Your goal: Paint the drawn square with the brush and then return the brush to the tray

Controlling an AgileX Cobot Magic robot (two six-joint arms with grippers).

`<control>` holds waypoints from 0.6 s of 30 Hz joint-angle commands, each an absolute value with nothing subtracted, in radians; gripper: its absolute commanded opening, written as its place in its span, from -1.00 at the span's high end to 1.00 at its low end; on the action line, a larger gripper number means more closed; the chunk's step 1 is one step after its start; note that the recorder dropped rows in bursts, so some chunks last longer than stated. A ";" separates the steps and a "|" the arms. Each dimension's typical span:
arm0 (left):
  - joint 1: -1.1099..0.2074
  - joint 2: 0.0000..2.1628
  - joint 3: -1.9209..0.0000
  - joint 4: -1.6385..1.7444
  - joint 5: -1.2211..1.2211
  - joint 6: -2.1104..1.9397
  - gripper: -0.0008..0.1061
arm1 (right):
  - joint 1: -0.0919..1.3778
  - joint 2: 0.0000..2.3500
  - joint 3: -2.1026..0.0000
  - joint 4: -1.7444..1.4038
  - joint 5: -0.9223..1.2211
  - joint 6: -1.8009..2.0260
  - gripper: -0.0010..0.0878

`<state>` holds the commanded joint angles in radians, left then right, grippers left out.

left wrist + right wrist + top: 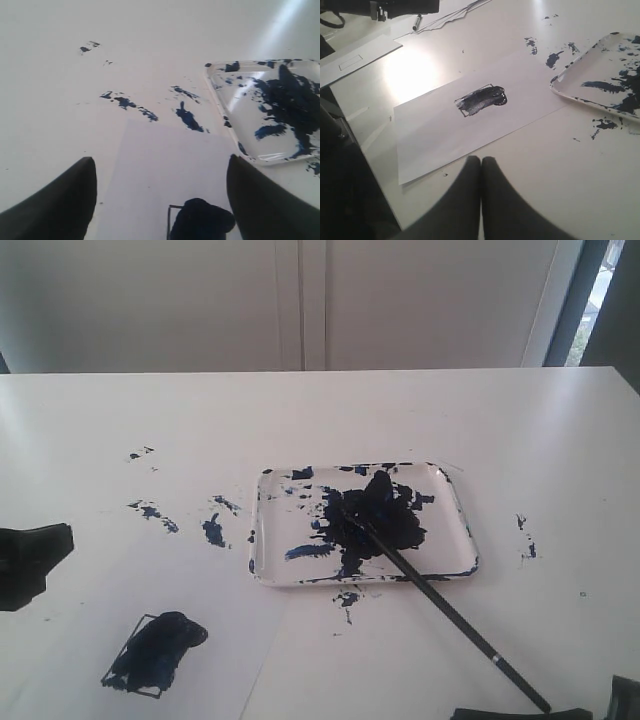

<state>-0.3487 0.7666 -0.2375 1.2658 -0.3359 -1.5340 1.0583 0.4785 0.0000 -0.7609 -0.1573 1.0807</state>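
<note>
White table (500, 420) carries the tray (462, 540); the brush (450, 612) lies tip in the tray's paint (385, 510), handle crossing its rim toward the right claw (481, 159), which is pressed together and empty. Spread wide, the left claw (160, 158) stands near the painted square (155, 652) beside the tray.
</note>
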 joint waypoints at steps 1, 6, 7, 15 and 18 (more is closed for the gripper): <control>-0.349 0.758 -0.230 1.273 -0.350 -1.534 -0.42 | 1.058 0.478 0.000 -0.761 -0.157 1.081 0.98; -0.349 0.756 -0.173 1.272 -0.376 -1.544 -0.42 | 1.058 0.478 0.000 -0.761 -0.157 1.081 0.98; -0.349 0.756 -0.168 1.272 -0.376 -1.544 -0.42 | 1.058 0.478 0.000 -0.761 -0.157 1.081 0.98; -0.349 0.756 -0.151 1.287 -0.452 -1.518 -0.42 | 1.058 0.478 0.000 -0.761 -0.157 1.081 0.98; -0.349 0.756 -0.151 1.287 -0.450 -1.518 -0.42 | 1.058 0.478 0.000 -0.761 -0.157 1.081 0.98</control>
<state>-0.3487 0.7563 -0.1509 1.2867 -0.4503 -1.5184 1.0583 0.4785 0.0000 -0.7609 -0.1573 1.0807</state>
